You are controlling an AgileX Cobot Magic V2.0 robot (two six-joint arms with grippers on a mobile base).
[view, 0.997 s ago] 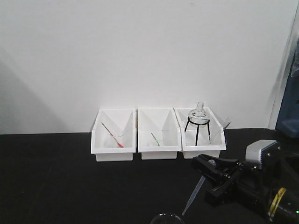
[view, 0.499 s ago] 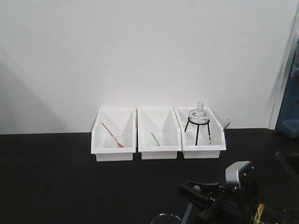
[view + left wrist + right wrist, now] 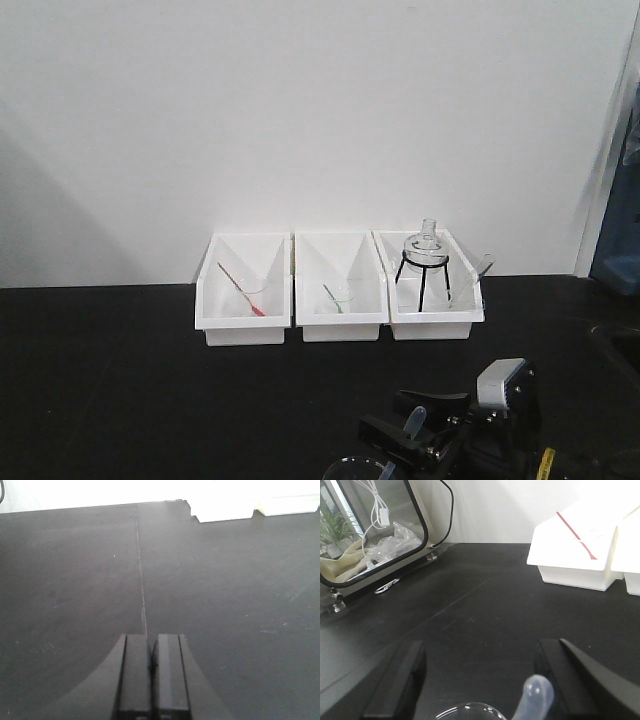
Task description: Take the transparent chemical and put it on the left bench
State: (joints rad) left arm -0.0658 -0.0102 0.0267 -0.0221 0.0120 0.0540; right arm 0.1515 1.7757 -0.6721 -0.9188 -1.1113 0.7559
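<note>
A long black bench [image 3: 120,380] runs below a plain white wall [image 3: 300,110]. Three white bins sit side by side against that wall. The left bin [image 3: 243,325] holds a small beaker with a red pipette [image 3: 240,289]. The middle bin [image 3: 340,325] holds a beaker with a green pipette [image 3: 332,298]. The right bin [image 3: 435,322] holds a glass flask [image 3: 426,246] on a black tripod stand [image 3: 421,283].

At the near right edge of the front view, the right gripper [image 3: 400,432] is low over the bench. Its jaws are spread apart above the clear beaker [image 3: 357,468], whose rim just shows at the bottom edge. The colourless pipette [image 3: 411,422] rises between the jaws. In the right wrist view the beaker rim [image 3: 465,711] and pipette bulb [image 3: 535,692] appear between the two open fingers [image 3: 395,680], with no clear contact.

The left gripper [image 3: 152,680] is closed on nothing, its fingers pressed together above bare bench.
</note>
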